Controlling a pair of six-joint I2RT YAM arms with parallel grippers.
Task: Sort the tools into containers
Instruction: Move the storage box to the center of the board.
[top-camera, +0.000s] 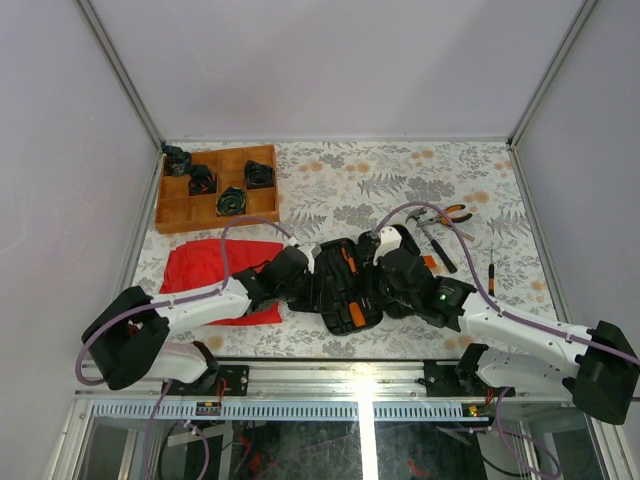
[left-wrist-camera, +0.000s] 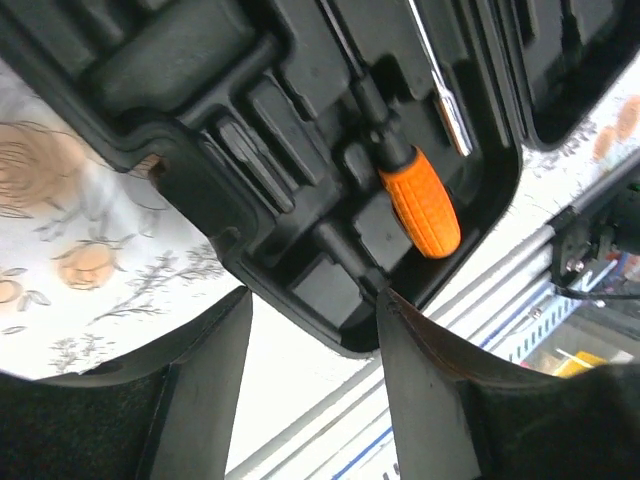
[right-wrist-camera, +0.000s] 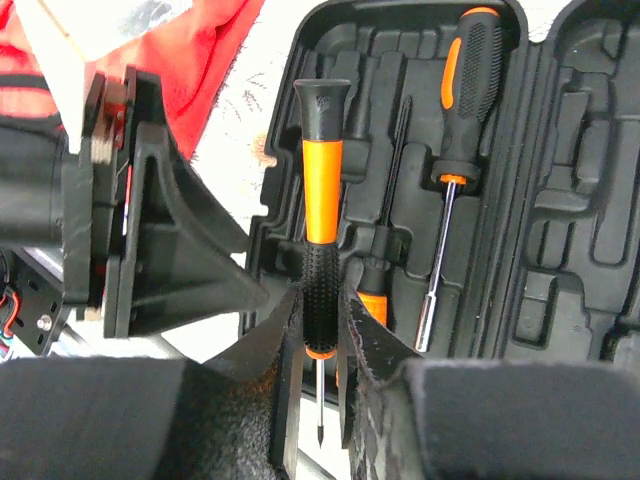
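The black tool case (top-camera: 345, 285) lies open mid-table between both arms. My right gripper (right-wrist-camera: 322, 300) is shut on a slim screwdriver (right-wrist-camera: 322, 200) with an orange-and-black handle, held above the case's moulded slots (right-wrist-camera: 400, 60). A larger screwdriver (right-wrist-camera: 465, 90) and an orange-handled one (left-wrist-camera: 422, 205) lie in slots. My left gripper (left-wrist-camera: 315, 305) stands open around the case's near corner (left-wrist-camera: 335, 310); its right fingertip (left-wrist-camera: 392, 305) is at the rim, while the left one stands apart. Orange-handled pliers (top-camera: 455, 213), a dark-handled tool (top-camera: 436, 246) and a small screwdriver (top-camera: 491, 270) lie on the table at right.
A compartmented wooden tray (top-camera: 170, 205) with dark items stands at the back left. A red cloth (top-camera: 205, 265) lies left of the case, partly under my left arm. The table's near edge and metal rail (top-camera: 350, 370) run just in front of the case.
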